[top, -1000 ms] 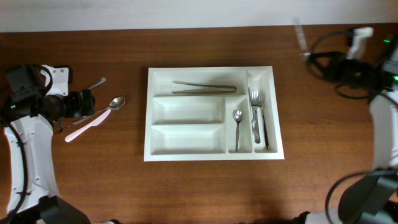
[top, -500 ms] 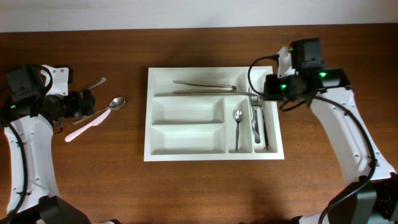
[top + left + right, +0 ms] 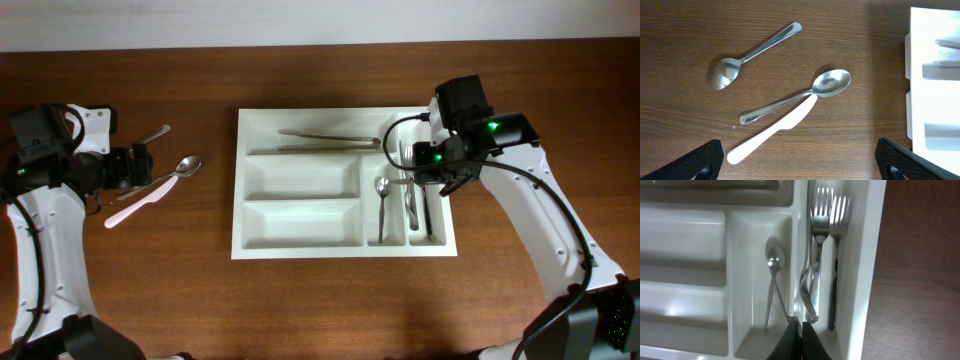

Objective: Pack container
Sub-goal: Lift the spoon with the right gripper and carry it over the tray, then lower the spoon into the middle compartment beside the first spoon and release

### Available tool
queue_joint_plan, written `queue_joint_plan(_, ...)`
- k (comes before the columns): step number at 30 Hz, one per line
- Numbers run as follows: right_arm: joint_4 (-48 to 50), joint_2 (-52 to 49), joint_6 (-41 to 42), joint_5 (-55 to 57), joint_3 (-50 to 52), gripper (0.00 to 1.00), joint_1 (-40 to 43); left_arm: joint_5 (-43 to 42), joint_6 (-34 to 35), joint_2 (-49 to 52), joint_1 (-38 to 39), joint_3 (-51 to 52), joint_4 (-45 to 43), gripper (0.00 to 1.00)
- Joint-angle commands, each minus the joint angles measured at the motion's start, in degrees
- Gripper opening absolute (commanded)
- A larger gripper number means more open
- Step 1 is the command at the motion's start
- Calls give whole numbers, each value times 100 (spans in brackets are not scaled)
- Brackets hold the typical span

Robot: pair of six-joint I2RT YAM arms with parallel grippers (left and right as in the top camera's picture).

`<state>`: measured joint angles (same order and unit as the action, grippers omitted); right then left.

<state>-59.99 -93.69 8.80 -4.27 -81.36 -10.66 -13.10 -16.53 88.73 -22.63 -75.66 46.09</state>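
The white container (image 3: 340, 250) lies mid-table; its right wall shows in the right wrist view (image 3: 865, 255). It holds tongs (image 3: 330, 138) in the top compartment, a small spoon (image 3: 382, 186) in one narrow compartment and forks (image 3: 412, 160) in the other. My right gripper (image 3: 412, 180) hangs low over these narrow compartments. In the right wrist view it (image 3: 801, 322) is shut on a thin metal utensil handle (image 3: 782, 300) that runs up beside the small spoon (image 3: 775, 257). My left gripper (image 3: 800, 165) is open and empty, well above the loose cutlery.
Left of the container lie a spoon (image 3: 830, 82), a second spoon (image 3: 722, 75) and a white plastic knife (image 3: 775, 130). They also show in the overhead view as the spoon (image 3: 187, 166), second spoon (image 3: 155, 132) and knife (image 3: 135, 207). The container's edge (image 3: 935, 75) is at the right.
My right arm has swung in from the far right back corner to over the container's right compartments and come down lower. The left arm has not moved.
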Motion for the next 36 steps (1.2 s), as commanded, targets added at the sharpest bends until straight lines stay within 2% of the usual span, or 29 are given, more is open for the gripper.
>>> queue_joint_plan(1, -68, 7, -328, 33, 48, 4, -59, -63, -70, 42, -15, -109, -2, 99)
queue_joint_plan(8, -225, 166, -1056, -785, 44, 4, -59, -63, -70, 42, -15, -109, -2, 99)
queue_joint_plan(12, -374, 540, -1054, -798, 39, 4, -57, -63, -70, 42, -15, -109, -2, 99)
queue_joint_plan(18, -1069, 846, -1626, -1093, 42, 4, -59, -63, -70, 42, -15, -109, -2, 99)
queue_joint_plan(25, -1215, 599, -2138, -1163, 48, 4, -59, -63, -70, 42, -15, -109, -2, 99)
queue_joint_plan(31, -841, 142, -2214, -1163, 48, 4, -59, -63, -70, 42, -15, -109, -2, 99)
queue_joint_plan(36, -662, -323, -2669, -1384, 48, 4, -59, -63, -70, 42, -15, -109, -2, 99)
